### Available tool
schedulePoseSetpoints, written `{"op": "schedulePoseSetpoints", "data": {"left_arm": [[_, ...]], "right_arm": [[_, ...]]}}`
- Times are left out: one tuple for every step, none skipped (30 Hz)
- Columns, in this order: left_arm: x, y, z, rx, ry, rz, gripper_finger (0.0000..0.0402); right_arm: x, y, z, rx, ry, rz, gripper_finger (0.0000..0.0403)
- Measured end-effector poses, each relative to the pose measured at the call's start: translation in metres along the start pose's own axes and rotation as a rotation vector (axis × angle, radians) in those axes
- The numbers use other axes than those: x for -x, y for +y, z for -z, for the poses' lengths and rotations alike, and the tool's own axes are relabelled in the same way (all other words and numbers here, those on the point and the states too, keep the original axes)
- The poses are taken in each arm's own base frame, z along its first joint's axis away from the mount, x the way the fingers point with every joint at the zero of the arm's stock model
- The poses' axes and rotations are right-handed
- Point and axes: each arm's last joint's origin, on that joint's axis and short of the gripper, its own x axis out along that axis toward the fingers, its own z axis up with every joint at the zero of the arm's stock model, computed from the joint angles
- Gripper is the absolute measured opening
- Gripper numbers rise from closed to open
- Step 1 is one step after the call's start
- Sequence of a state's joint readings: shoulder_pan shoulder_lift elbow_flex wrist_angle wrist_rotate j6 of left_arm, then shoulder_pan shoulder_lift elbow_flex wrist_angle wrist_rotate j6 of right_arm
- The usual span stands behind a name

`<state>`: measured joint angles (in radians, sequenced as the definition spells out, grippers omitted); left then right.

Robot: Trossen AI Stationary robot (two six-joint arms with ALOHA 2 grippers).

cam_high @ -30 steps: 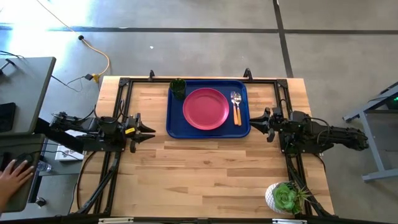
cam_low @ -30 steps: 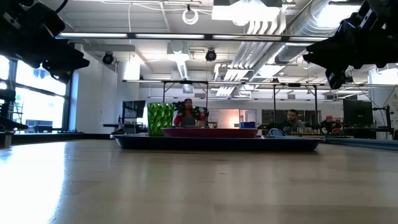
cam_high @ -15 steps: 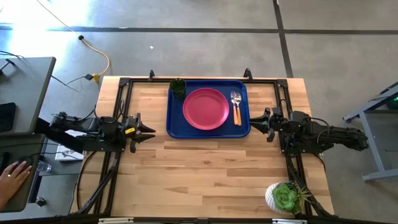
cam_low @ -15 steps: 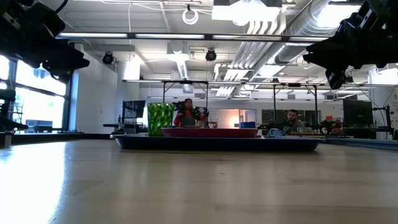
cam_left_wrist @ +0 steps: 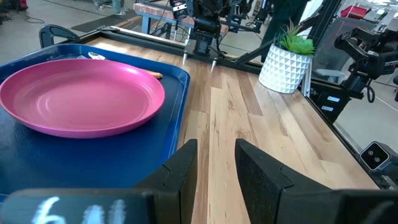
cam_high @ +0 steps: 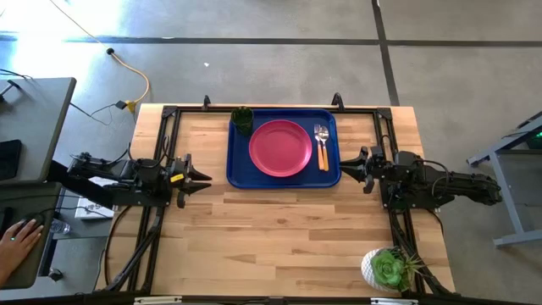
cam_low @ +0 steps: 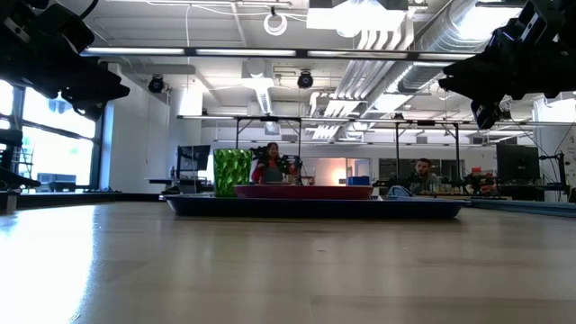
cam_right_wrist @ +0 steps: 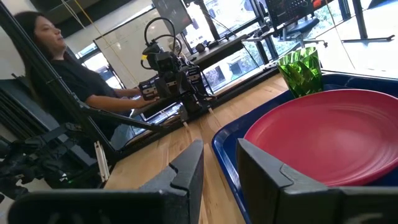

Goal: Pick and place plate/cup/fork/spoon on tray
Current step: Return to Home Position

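Note:
The blue tray (cam_high: 237, 174) lies at the table's far middle. On it rest the pink plate (cam_high: 280, 148), the green cup (cam_high: 242, 119) at its far left corner, and the fork (cam_high: 319, 144) and spoon (cam_high: 324, 146) side by side at its right. My left gripper (cam_high: 206, 178) waits left of the tray, my right gripper (cam_high: 345, 165) right of it. Both are above the table, slightly open and empty. The plate also shows in the left wrist view (cam_left_wrist: 81, 93) and the right wrist view (cam_right_wrist: 329, 134).
A succulent in a white pot (cam_high: 387, 269) stands at the table's near right corner. Bare wood lies between the tray and the near edge. A person's hand (cam_high: 17, 239) shows left of the table, and a person (cam_right_wrist: 59, 81) sits beyond it.

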<state>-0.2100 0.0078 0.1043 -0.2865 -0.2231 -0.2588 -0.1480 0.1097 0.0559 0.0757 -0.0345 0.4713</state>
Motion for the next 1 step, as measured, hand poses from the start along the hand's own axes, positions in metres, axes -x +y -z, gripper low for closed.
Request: {"op": "schedulePoseSetpoints", "data": {"left_arm": [[0.0000, 0.0000, 0.0000, 0.000, 0.000, 0.000, 0.0099]], "right_arm": [[0.0000, 0.0000, 0.0000, 0.000, 0.000, 0.000, 0.0087]]}}
